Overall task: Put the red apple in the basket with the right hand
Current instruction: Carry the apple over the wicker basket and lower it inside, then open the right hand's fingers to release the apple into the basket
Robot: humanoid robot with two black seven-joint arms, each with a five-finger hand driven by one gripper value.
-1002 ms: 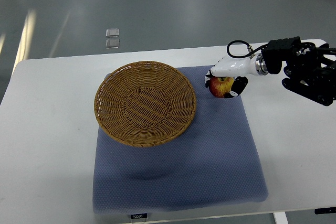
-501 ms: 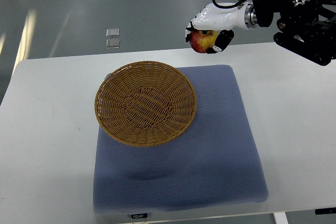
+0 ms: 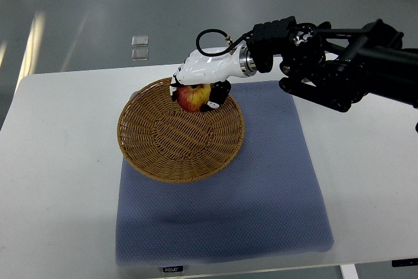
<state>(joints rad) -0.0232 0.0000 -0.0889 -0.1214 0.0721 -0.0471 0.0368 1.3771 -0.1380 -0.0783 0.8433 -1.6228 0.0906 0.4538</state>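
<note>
I count one red apple point(image 3: 194, 97), one woven basket point(image 3: 181, 129), one blue mat point(image 3: 261, 187) and one white table point(image 3: 59, 181) under all of it. Of the robot I see one arm point(image 3: 339, 70) and one hand, the right hand point(image 3: 199, 82), and on the grey floor beyond the table's far edge there are two small pale square pieces point(image 3: 140, 46), one just behind the other. At the mat's near edge I make out one small dark label point(image 3: 172, 269), its print too small for me to read.
</note>
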